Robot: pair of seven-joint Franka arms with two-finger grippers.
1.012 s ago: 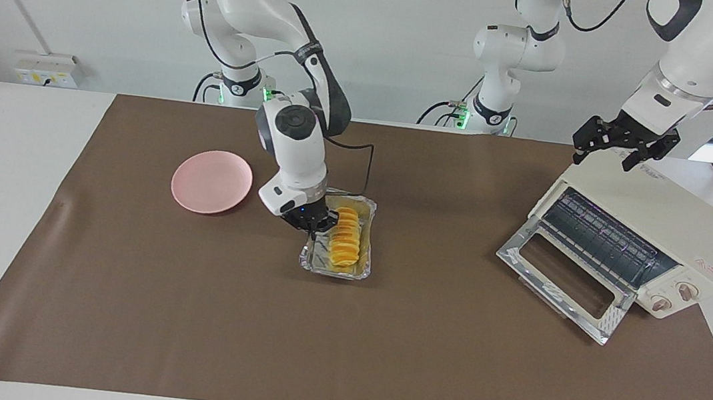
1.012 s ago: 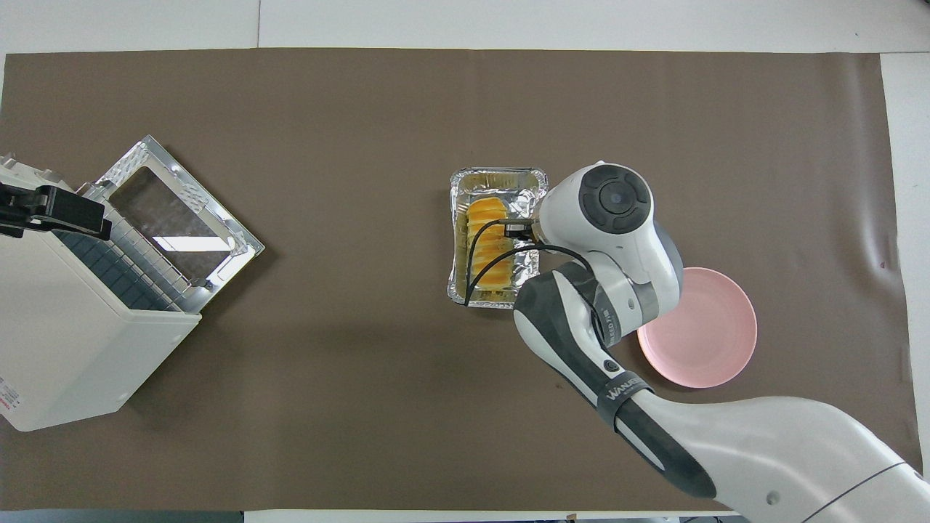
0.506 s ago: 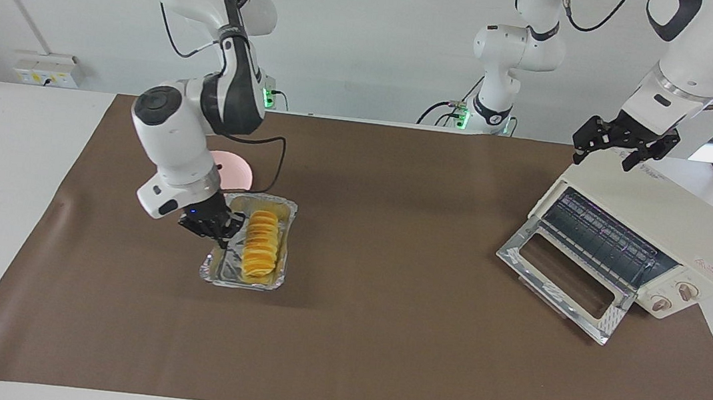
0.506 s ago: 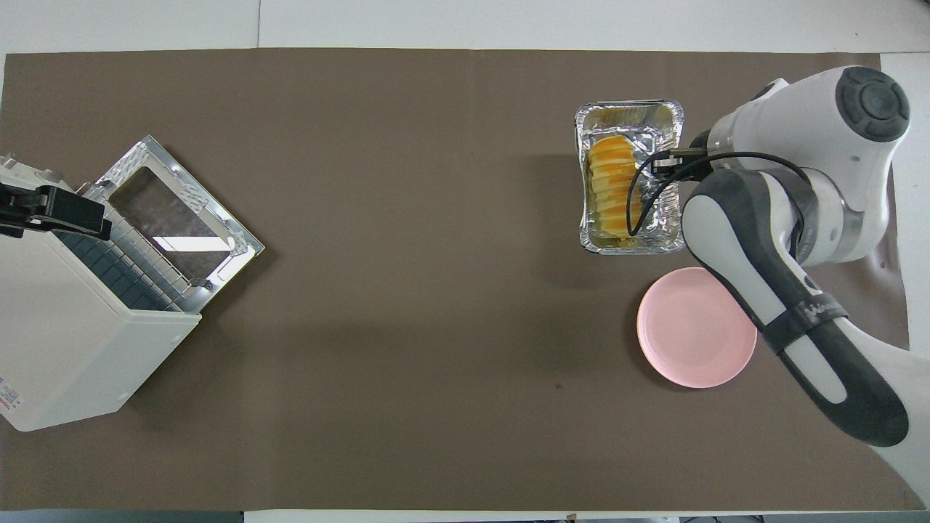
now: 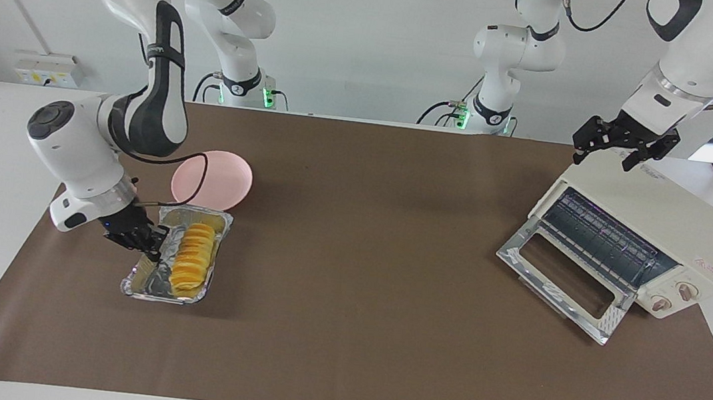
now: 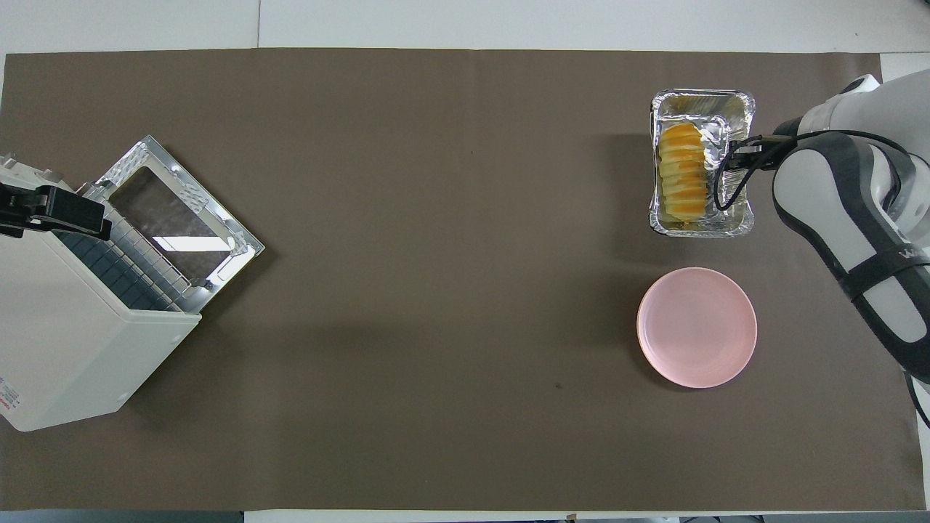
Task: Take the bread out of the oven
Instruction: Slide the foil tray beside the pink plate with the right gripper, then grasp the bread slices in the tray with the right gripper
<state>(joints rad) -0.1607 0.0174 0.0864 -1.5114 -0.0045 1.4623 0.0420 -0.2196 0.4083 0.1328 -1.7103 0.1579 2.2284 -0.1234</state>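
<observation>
The bread (image 5: 192, 258) (image 6: 683, 173), a ridged golden-yellow loaf, lies in a crinkled foil tray (image 5: 142, 284) (image 6: 701, 102) toward the right arm's end of the table. My right gripper (image 5: 146, 244) (image 6: 735, 156) is shut on the tray's long rim beside the loaf. The tray is held up off the mat. The cream oven (image 5: 663, 221) (image 6: 65, 334) stands at the left arm's end with its glass door (image 5: 562, 277) (image 6: 182, 211) dropped open and its rack bare. My left gripper (image 5: 620, 149) (image 6: 51, 211) waits open over the oven's top.
A round pink plate (image 5: 225, 178) (image 6: 696, 327) lies on the brown mat (image 5: 381, 337), nearer to the robots than the foil tray. The open oven door juts out over the mat in front of the oven.
The right arm has carried the foil tray with the bread from the middle of the mat toward its own end, past the plate. The left arm has not moved.
</observation>
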